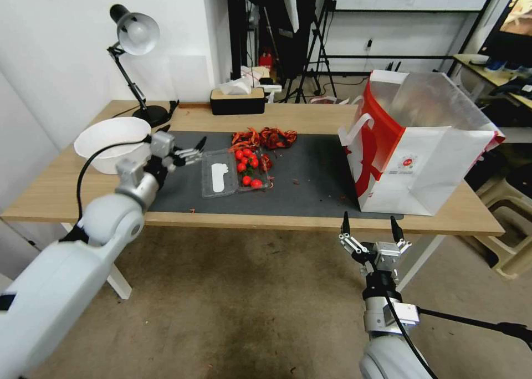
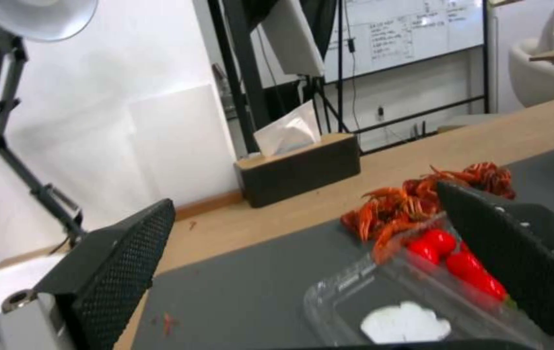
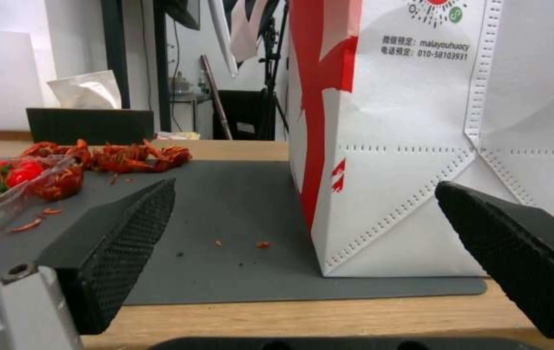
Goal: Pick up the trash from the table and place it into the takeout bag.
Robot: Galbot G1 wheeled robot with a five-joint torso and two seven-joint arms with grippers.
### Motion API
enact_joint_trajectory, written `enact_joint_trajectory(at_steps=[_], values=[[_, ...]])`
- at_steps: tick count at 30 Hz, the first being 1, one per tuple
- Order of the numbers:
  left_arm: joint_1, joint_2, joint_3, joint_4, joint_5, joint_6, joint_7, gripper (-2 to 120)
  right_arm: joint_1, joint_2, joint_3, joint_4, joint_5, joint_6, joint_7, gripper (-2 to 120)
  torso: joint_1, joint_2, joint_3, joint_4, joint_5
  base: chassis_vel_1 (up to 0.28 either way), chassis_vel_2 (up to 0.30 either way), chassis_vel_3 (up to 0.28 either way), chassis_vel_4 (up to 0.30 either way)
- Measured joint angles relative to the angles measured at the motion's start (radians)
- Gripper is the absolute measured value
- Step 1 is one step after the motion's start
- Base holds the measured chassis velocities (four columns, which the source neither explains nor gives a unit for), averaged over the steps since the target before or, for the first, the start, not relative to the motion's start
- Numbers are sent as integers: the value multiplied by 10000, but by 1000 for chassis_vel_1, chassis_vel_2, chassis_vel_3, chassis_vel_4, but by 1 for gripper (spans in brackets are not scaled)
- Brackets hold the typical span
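Clear plastic clamshell (image 1: 235, 171), lid flung wide, holds red tomatoes mid-mat beside crayfish shells (image 1: 265, 138); my left gripper (image 1: 185, 150) hovers spread by it, my right gripper (image 1: 370, 226) spread below the takeout bag (image 1: 426, 146).

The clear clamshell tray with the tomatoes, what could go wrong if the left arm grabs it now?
1. The clear clamshell tray lies open, so the cherry tomatoes could roll out when the open left pincer lifts it.
2. Crayfish shells touch the tray's far edge and may get dragged across the dark grey mat.
3. The takeout bag stands upright, but a drop-in could tip it.
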Motion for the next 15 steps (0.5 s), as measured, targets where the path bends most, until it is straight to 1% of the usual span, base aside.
enact_joint_trajectory(at_steps=[1,3,4,5,7,8,11,12,15], values=[[291,-108,-168,-100,98,-95,-27,100,-8,2,0,0,-7,2,0,100,1,0,0,-3,1,0,0,0,0],[485,-179,-279,-160,152,-155,-54,100,-11,1,1,-1,-8,3,0,100,2,0,0,-3,2,0,0,0,0],[855,-298,-460,-261,230,-247,-89,100,-13,-5,5,2,-9,3,0,100,2,0,1,-2,2,0,0,0,0],[855,-298,-460,-261,230,-247,-89,100,-13,-5,5,2,-9,3,0,100,2,0,1,-2,2,0,0,0,0],[1441,-480,-784,-433,322,-384,-134,100,-13,-18,6,28,-6,-2,-17,100,1,0,0,0,1,0,0,0,0],[1441,-480,-784,-433,322,-384,-134,100,-13,-18,6,28,-6,-2,-17,100,1,0,0,0,1,0,0,0,0],[2138,-681,-1124,-568,458,-651,-158,100,-6,-19,6,16,6,-11,-46,100,1,0,0,-1,2,0,0,0,0],[2138,-681,-1124,-568,458,-651,-158,100,-6,-19,6,16,6,-11,-46,100,1,0,0,-1,2,0,0,0,0],[2922,-1007,-1478,-729,640,-1010,-172,100,-4,10,-12,-20,11,-14,-63,100,1,-1,0,-2,1,0,0,0,0]])
